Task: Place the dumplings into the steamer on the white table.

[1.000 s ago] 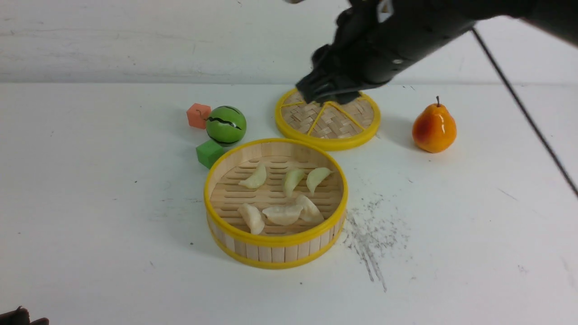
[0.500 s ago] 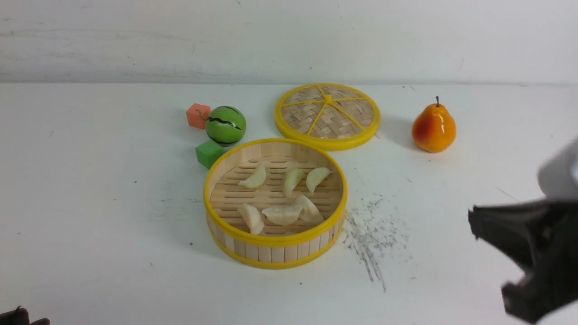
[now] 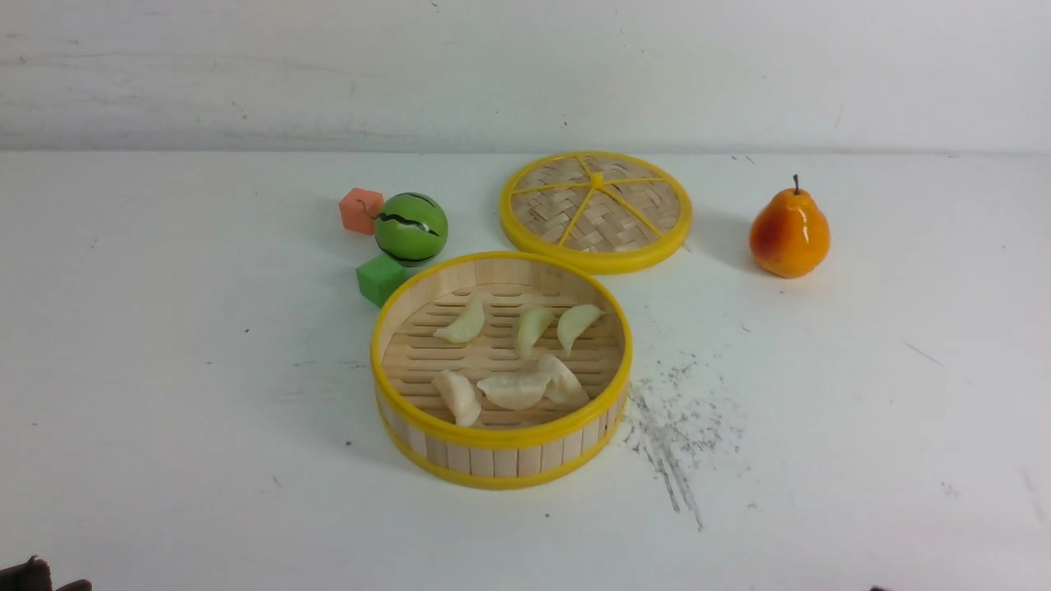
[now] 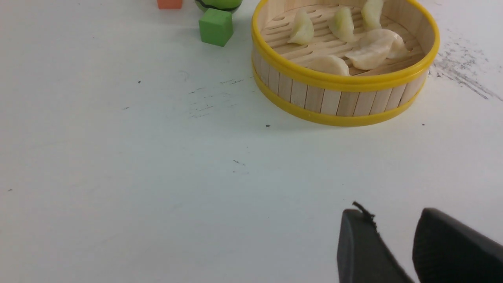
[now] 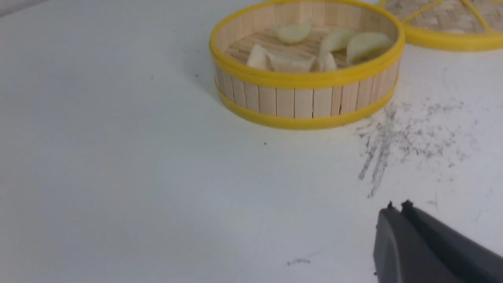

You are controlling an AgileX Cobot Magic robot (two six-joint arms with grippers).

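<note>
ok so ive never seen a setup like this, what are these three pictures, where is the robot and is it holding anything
All three pictures show one moment at a two-armed robot's table. The wide picture comes from a camera between the arms, looking forward. The other two come from cameras on each wrist, which is why a dark claw pokes in: the left claw with its fingers apart, the right claw with its fingers together. Neither holds anything.

On the white table stands a round bamboo steamer with six dumplings inside. Behind it lies its woven lid. To the robot's right of the lid stands a toy pear. On the left are a small toy watermelon, an orange block and a green block. The dark streaks beside the steamer are scuff marks.
</note>
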